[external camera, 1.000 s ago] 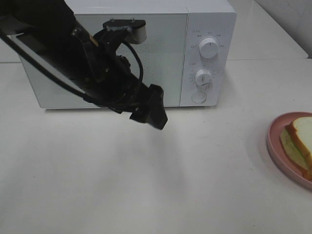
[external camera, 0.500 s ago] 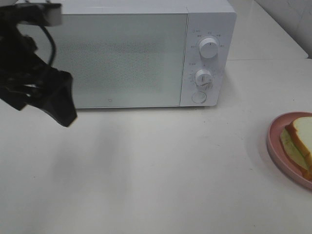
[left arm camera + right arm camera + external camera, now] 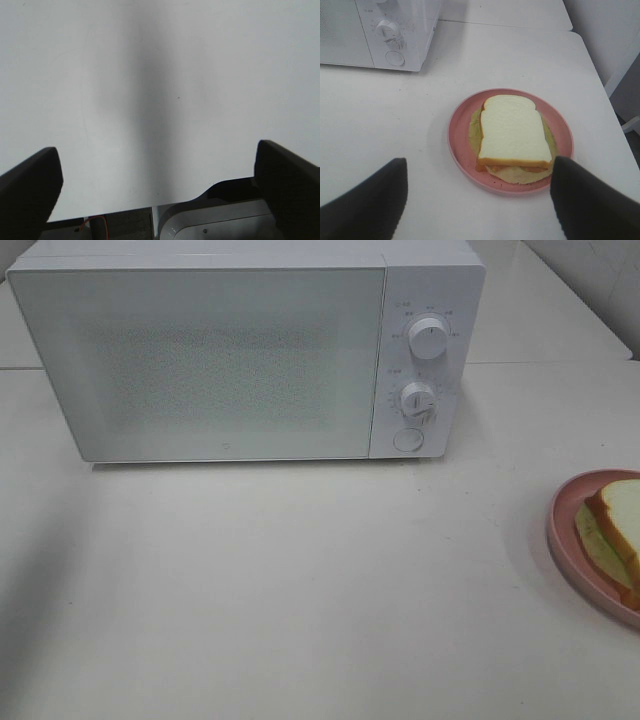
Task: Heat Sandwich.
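The sandwich [image 3: 622,525] lies on a round pink plate [image 3: 565,530] at the table's right edge, cut off by the frame in the exterior high view. In the right wrist view the sandwich [image 3: 512,130] sits whole on the plate [image 3: 460,135], white bread on top with pale green filling at the rim. My right gripper [image 3: 480,200] hovers open just short of the plate, its dark fingertips [image 3: 365,205] spread wider than the plate. My left gripper [image 3: 160,190] is open over bare white table, nothing between its fingers [image 3: 30,190]. Neither arm shows in the exterior high view.
A white microwave [image 3: 220,360] stands at the back of the table with its door shut. Two dials [image 3: 430,338] and a round button are on its right panel. The right wrist view catches that panel [image 3: 395,30] beyond the plate. The table edge [image 3: 600,75] runs close past the plate.
The left arm swung away from the front of the microwave door to the left and left the exterior high view. The plate and sandwich stayed put.
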Controlling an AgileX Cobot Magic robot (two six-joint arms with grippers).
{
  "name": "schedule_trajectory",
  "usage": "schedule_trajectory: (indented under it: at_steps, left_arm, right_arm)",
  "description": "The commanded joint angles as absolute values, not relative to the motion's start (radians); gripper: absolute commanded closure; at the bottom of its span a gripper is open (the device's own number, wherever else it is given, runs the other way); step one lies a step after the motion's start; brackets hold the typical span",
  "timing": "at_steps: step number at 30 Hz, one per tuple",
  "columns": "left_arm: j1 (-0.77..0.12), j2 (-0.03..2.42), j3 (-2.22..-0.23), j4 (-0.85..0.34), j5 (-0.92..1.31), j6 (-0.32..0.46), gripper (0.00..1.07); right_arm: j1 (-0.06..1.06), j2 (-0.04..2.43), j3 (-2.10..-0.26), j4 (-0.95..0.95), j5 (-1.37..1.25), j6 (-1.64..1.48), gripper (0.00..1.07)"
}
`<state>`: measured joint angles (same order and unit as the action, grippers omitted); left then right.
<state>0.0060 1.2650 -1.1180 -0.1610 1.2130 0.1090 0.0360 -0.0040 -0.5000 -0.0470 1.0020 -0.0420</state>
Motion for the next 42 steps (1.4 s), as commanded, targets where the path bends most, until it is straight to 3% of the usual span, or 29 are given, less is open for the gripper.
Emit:
schedule_trajectory:
  at_steps: [1, 8, 17, 42]
  left_arm:
    - [0.049, 1.161, -1.013, -0.154, 1.229, 0.089, 0.06]
    - [0.049, 0.865, -0.744, -0.111, 1.08, 0.087, 0.06]
    - [0.049, 0.562, -0.543, -0.112, 0.984, 0.087, 0.06]
    - [0.049, 0.046, -0.518, -0.105, 1.068, 0.082, 0.06]
  right_arm:
    - [0.031, -0.03, -0.498, -0.044, 0.996, -0.042, 0.31]
    - [0.031, -0.03, -0.498, -0.044, 0.996, -0.042, 0.31]
    - [0.031, -0.03, -0.498, -0.044, 0.996, -0.042, 0.31]
    - [0.031, -0.03, -0.498, -0.044, 0.996, -0.042, 0.31]
